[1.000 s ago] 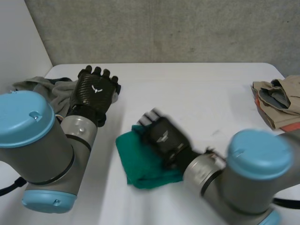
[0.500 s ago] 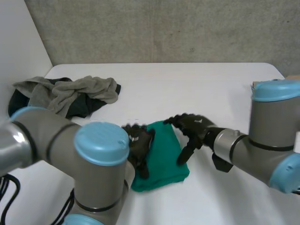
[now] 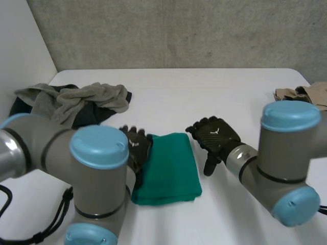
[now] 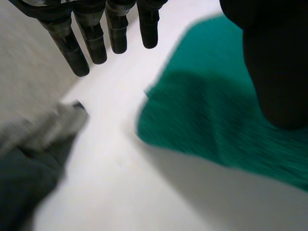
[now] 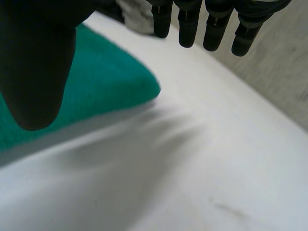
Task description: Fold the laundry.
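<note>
1 green cloth (image 3: 168, 168) lies between the empty, straight-fingered left hand (image 3: 137, 148) and right hand (image 3: 214, 135), grey heap (image 3: 76, 102) nearby.

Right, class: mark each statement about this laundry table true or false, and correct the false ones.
1. The green cloth lies folded on the white table. True.
2. The right hand grips it. False: its fingers are straight, beside the cloth's edge.
3. A heap of grey and dark clothes lies beyond the left hand. True.
4. The tan clothing lies on the green cloth. False: it sits apart at the table's right edge.
</note>
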